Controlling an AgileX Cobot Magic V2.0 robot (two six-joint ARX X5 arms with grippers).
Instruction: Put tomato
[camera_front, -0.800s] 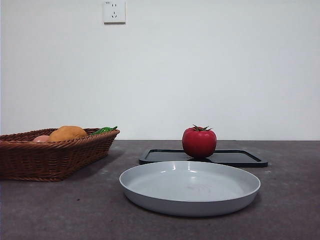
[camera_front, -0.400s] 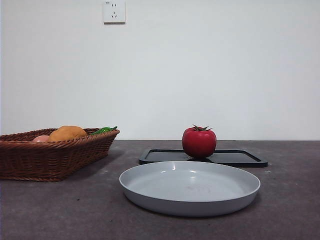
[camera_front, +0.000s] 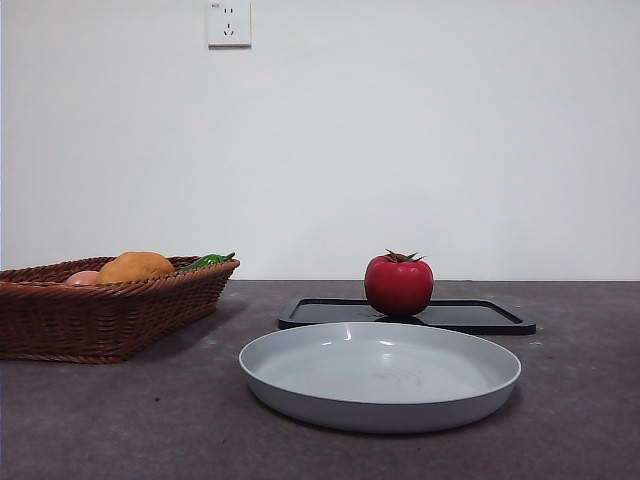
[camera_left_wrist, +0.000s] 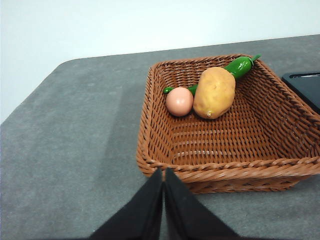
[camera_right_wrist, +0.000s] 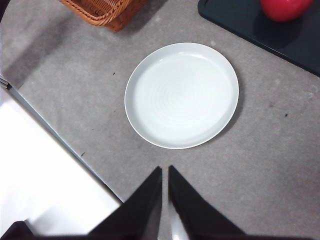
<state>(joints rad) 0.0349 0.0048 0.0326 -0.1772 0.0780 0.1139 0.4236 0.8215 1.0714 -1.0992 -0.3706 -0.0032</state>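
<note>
The glossy red tomato (camera_front: 398, 284) with a green spiky stem stands on a black tray (camera_front: 470, 316) behind a round grey plate (camera_front: 380, 375). In the right wrist view the tomato (camera_right_wrist: 285, 8) shows at the edge on the tray (camera_right_wrist: 250, 25), beyond the plate (camera_right_wrist: 181, 95). My right gripper (camera_right_wrist: 164, 175) is shut and empty, high above the table near the plate's side. My left gripper (camera_left_wrist: 163, 175) is shut and empty, just outside the near rim of a wicker basket (camera_left_wrist: 160, 145). Neither arm shows in the front view.
The wicker basket (camera_front: 100, 310) stands at the left and holds an orange-brown potato (camera_left_wrist: 214, 92), a pale pinkish egg (camera_left_wrist: 179, 101) and a green pepper (camera_left_wrist: 239, 66). The table's edge (camera_right_wrist: 60, 145) runs close to the right gripper. A wall socket (camera_front: 228, 23) is on the wall.
</note>
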